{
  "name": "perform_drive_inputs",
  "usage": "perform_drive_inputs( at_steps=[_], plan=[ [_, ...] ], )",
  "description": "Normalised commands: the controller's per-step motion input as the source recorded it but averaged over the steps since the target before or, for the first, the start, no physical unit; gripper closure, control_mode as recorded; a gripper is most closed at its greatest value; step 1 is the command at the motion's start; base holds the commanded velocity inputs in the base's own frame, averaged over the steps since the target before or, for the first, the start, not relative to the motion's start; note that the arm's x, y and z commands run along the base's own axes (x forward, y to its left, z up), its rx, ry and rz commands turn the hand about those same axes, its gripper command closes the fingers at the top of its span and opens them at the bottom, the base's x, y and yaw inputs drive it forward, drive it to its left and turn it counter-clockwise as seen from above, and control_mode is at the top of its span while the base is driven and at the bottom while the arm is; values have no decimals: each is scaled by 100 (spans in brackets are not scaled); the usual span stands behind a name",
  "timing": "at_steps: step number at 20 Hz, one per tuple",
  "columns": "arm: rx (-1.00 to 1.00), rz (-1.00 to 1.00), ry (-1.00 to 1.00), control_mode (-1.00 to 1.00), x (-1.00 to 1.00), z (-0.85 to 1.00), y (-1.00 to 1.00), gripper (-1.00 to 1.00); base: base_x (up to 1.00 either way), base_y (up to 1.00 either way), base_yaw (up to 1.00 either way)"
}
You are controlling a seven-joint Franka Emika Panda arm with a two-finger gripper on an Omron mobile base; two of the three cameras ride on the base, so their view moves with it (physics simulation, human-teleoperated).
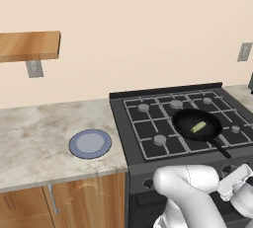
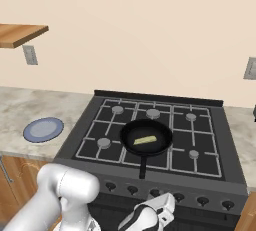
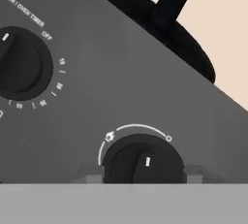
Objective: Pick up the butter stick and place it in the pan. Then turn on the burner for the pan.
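Note:
The butter stick [image 1: 198,127] [image 2: 145,139], small and pale yellow-green, lies inside the black pan [image 1: 185,121] [image 2: 131,136], which sits on the stove grate's front middle with its handle pointing toward me. From the hand view I see the pan [image 3: 160,29] from below, above the control panel. My gripper [image 3: 140,174] [image 2: 167,206] is low at the stove's front panel, its fingertips [image 3: 93,174] pressed against both sides of a round black burner knob [image 3: 143,162]. The knob's white mark points between the flame sign and the circle on its arc.
An oven timer knob [image 3: 19,63] sits left of the gripped one, and further knobs [image 2: 202,201] line the stove front. A blue-grey plate [image 1: 90,143] [image 2: 44,129] rests on the marble counter [image 1: 34,138] left of the stove. A wooden shelf [image 1: 29,44] hangs on the wall.

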Motion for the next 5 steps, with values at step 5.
perform_drive_inputs(
  at_steps=[5],
  plan=[
    [-29,13,0,-100,0,-27,8,100,0,0,0]
  ],
)
